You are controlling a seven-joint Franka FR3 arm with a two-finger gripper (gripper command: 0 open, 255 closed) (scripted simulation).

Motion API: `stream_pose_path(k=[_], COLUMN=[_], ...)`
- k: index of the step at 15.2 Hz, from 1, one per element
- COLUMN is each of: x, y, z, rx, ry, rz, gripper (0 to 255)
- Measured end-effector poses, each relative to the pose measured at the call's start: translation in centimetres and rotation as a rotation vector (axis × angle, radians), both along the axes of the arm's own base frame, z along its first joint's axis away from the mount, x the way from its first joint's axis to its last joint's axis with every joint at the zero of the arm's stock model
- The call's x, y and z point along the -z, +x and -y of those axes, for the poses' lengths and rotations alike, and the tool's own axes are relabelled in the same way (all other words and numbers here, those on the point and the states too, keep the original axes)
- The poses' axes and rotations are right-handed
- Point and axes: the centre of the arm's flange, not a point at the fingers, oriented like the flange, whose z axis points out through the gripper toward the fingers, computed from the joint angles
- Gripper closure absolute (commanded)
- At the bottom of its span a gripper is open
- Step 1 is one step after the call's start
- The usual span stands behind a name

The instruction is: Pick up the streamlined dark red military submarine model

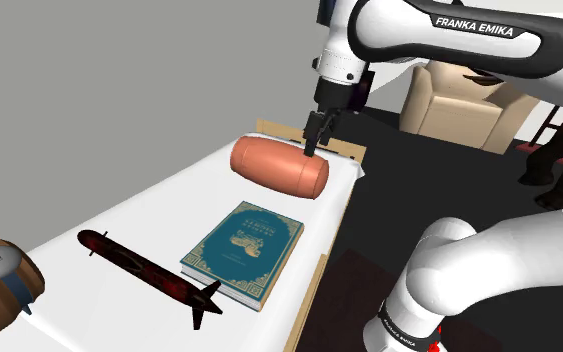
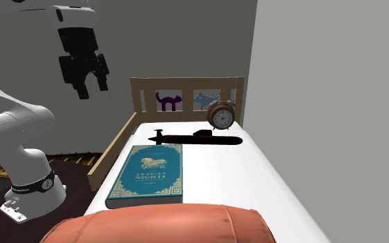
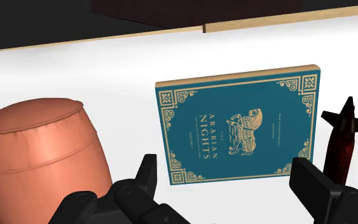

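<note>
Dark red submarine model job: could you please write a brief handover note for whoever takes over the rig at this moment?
Gripper: the black two-finger gripper is open and empty, raised in the air near the salmon cylindrical bolster cushion.
Things: the slim dark red submarine model lies flat on the white bed surface, untouched. The teal hardcover book lies between it and the cushion.
Done: nothing gripped yet.
Left: travel past the book, descend over the hull, close, lift.

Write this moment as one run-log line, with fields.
black gripper: open, empty, above white bed | long dark red submarine model: lying beside teal gold-patterned book, untouched
</note>
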Motion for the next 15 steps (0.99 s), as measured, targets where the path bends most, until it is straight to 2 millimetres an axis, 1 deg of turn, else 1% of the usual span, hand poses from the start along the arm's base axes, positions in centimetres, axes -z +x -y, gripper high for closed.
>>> stream_pose_path(k=[1, 2, 4, 5, 6, 9, 11, 13, 15], x=[0.0, 0.4, 1.5, 1.9, 2.7, 4.8, 5.9, 7.4, 8.6], y=[0.0, 0.5, 1.4, 2.3, 3.0, 4.8, 6.0, 7.2, 8.9], z=[0.0, -0.4, -1.6, -2.6, -3.5, -6.2, -8.3, -10.5, -12.0], rx=[0.0, -0.002, -0.008, -0.013, -0.016, -0.028, -0.036, -0.044, -0.051], ry=[0.0, 0.001, 0.002, 0.003, 0.005, 0.008, 0.01, 0.013, 0.015], rz=[0.0, -0.002, -0.007, -0.01, -0.014, -0.025, -0.031, -0.038, -0.044], gripper=[0, 0, 0, 0, 0, 0, 0, 0, 0])
